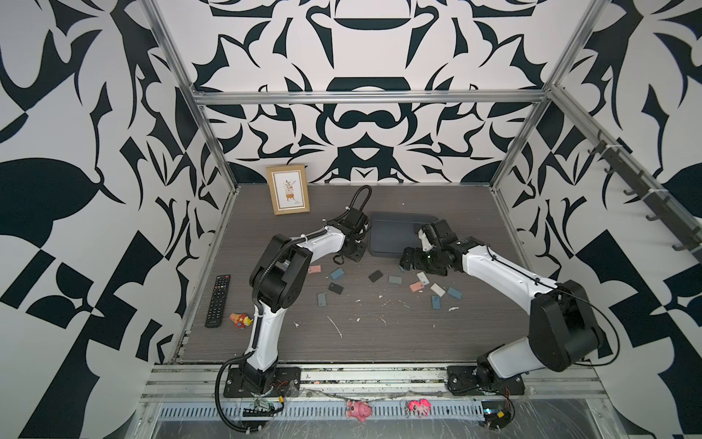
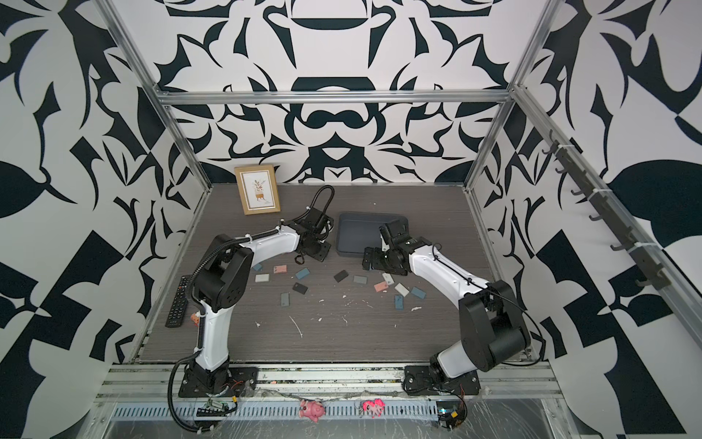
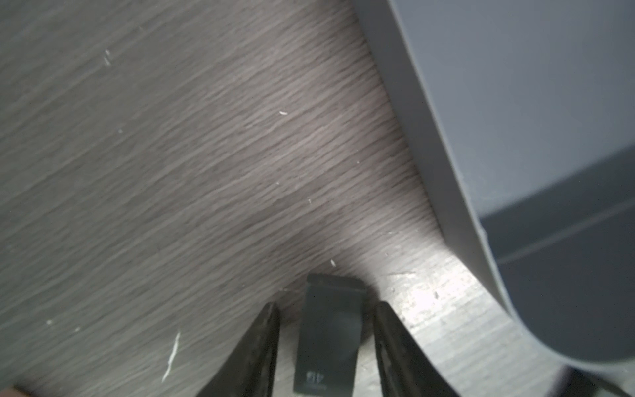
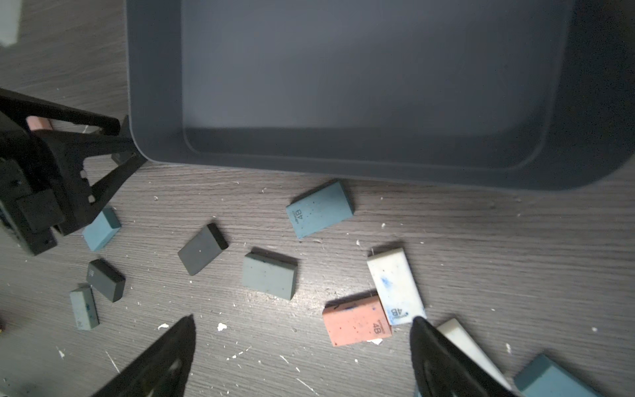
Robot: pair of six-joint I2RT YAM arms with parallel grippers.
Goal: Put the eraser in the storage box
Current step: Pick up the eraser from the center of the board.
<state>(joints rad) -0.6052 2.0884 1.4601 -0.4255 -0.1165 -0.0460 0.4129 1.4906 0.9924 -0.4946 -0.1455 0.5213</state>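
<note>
Nearest, my right gripper hung wide open over loose erasers, and slightly farther my left gripper stood narrow around, not yet pinching, the black eraser just left of the storage box; it looked light, rubbery and grippy, best squeezed across its long sides.

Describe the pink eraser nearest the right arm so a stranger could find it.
Start at the dark storage box and scan the erasers scattered in front of it. Toward the right arm lies a salmon-pink eraser, the only pink one lying against a white eraser.
</note>
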